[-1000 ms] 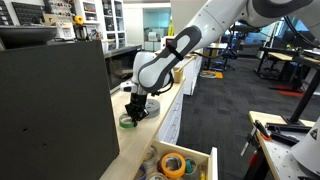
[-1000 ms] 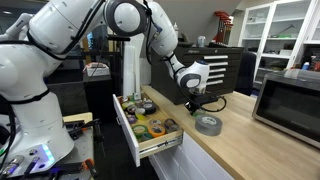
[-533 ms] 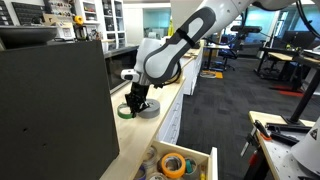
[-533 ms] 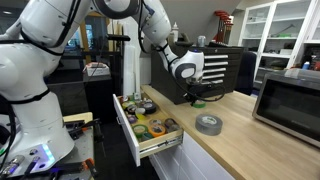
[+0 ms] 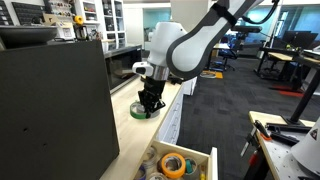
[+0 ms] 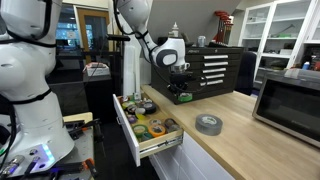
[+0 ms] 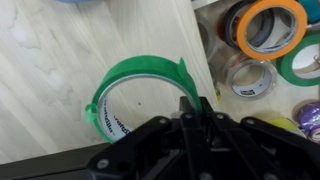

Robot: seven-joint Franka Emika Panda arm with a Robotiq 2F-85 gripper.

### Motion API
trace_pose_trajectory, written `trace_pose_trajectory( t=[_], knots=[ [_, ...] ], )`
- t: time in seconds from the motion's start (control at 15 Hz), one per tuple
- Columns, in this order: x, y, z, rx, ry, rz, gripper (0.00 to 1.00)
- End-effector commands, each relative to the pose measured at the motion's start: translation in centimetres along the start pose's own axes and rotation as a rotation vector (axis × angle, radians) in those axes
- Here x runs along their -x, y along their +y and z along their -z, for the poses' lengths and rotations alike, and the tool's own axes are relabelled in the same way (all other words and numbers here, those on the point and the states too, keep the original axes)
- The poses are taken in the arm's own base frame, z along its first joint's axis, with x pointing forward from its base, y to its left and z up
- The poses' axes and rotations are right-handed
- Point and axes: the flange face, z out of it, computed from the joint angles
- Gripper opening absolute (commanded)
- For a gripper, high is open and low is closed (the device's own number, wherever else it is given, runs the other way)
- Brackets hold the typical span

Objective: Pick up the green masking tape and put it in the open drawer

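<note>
The green masking tape (image 7: pixel 140 62) is a thin green ring, and my gripper (image 7: pixel 190 105) is shut on its rim. In the wrist view the ring hangs over the wooden countertop (image 7: pixel 60 80), just beside the open drawer's edge. In an exterior view the gripper (image 5: pixel 150 100) holds the tape (image 5: pixel 137 110) a little above the counter, up-counter from the open drawer (image 5: pixel 185 160). In an exterior view the gripper (image 6: pixel 180 92) is above the counter's edge behind the drawer (image 6: pixel 150 125). The drawer holds several tape rolls, among them an orange one (image 7: pixel 270 25).
A grey tape roll (image 6: pixel 208 124) lies on the counter. A microwave (image 6: pixel 290 95) stands at the counter's end and a black tool chest (image 6: pixel 215 70) at the back. A large black cabinet (image 5: pixel 50 100) borders the counter.
The gripper has lifted the green tape off the counter near the grey roll and carried it along the counter toward the drawer side.
</note>
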Motion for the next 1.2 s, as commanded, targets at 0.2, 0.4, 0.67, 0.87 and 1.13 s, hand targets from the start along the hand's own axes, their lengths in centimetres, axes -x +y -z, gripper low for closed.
trace_pose_trajectory(
  t=[0.2,0.4,0.67,0.87,1.13],
  knots=[
    [-0.2,-7.1,2.7,-0.013,-0.044,-0.184,0.07],
    [-0.3,-9.0,2.0,-0.031,-0.063,-0.293,0.07],
    [-0.8,-10.7,0.2,-0.057,-0.081,-0.436,0.07],
    [-1.1,-11.7,-0.8,-0.075,-0.103,-0.528,0.07],
    [-1.3,-12.9,-2.1,-0.086,-0.108,-0.605,0.07]
  ],
)
